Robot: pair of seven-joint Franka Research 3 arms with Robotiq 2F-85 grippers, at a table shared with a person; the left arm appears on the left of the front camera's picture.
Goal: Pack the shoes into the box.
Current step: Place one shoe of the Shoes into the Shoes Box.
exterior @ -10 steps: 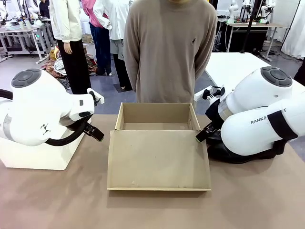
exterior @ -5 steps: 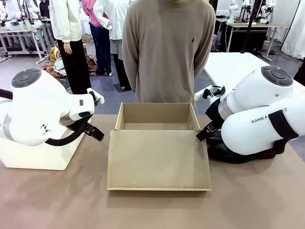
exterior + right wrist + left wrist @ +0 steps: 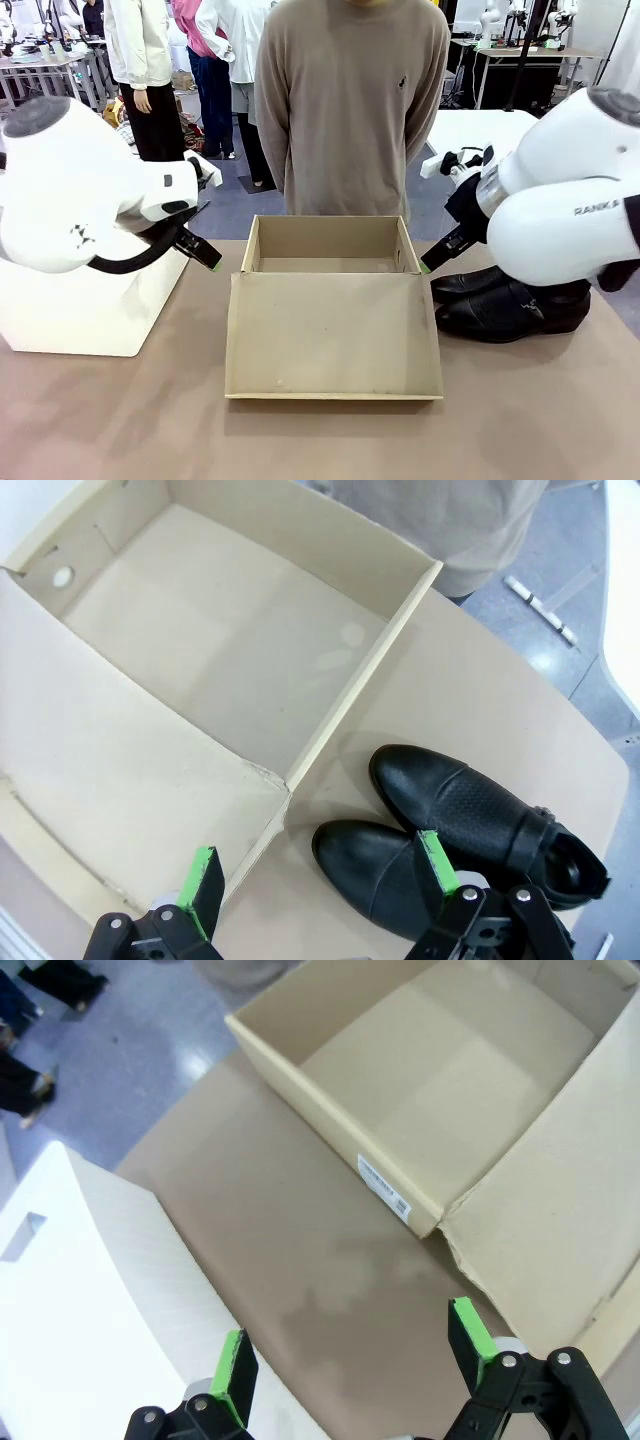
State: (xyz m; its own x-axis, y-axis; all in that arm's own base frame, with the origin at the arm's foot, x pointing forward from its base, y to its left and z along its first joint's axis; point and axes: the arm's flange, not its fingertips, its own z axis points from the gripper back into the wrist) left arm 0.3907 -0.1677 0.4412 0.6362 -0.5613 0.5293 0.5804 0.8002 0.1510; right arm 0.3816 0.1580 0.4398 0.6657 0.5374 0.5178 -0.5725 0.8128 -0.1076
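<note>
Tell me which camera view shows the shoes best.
The right wrist view: both shoes lie in plain sight from above, side by side on the table beside the box. The front view has them partly hidden behind the right arm.

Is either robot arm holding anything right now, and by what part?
Nothing is held. The left end effector is open over the table beside the box; the right end effector is open above the shoes.

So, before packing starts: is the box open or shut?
Open: the box has its lid folded back towards the front, its inside showing, no shoes in it.
</note>
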